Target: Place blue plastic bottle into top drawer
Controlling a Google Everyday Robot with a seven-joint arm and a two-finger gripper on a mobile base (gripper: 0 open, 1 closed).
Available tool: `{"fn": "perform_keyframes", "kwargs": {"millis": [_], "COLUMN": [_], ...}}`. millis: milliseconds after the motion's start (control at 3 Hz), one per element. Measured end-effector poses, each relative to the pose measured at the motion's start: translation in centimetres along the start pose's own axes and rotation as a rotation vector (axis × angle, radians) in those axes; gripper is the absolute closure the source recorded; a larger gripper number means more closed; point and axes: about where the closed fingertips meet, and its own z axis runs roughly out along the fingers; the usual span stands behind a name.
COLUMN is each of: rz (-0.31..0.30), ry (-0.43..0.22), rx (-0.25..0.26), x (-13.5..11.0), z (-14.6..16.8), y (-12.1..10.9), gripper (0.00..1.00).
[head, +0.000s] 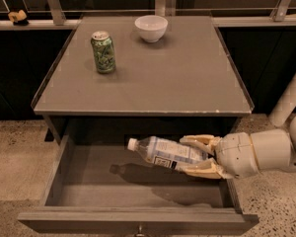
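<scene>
The grey surface (187, 83) takes up most of the view. Below its front edge the top drawer (138, 215) stands pulled well out, its floor bare and open from above, so the opening part of the job looks done. The arm reaches in from the right of the picture, and its tool (191, 155) sits over the right part of the drawer cavity, just under the surface's front lip.

The tool is closed around the blue plastic bottle (160, 152), one finger above its lower body and one below. The bottle lies nearly level with its base end in the grip, and its white cap points away from the tool toward the drawer's middle, tilted slightly up. A shadow on the drawer floor beneath it suggests it hangs clear of the floor rather than resting there.

By my reading the carry is almost over: the bottle is inside the drawer's outline but not yet set down. What is left is to lower it, let go and draw the tool out.

On the surface, well apart from all this, stand a green soda can (103, 52) and a white bowl (151, 27).
</scene>
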Motion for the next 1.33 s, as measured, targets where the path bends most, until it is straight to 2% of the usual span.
{"fn": "perform_keyframes", "kwargs": {"millis": [333,667,1000,1333], "rz": [0.073,0.159,0.163,0.165], "ry": [-0.029,-0.007,-0.006,0.052], "rx": [-0.025,-0.029,-0.027,-0.023], "x": [3.0,6.4,6.6,6.4], "z": [3.1,5.3,5.4,5.4], "y": [0.5,1.5,1.5,1.5], "gripper": [1.0,1.0,1.0,1.0]}}
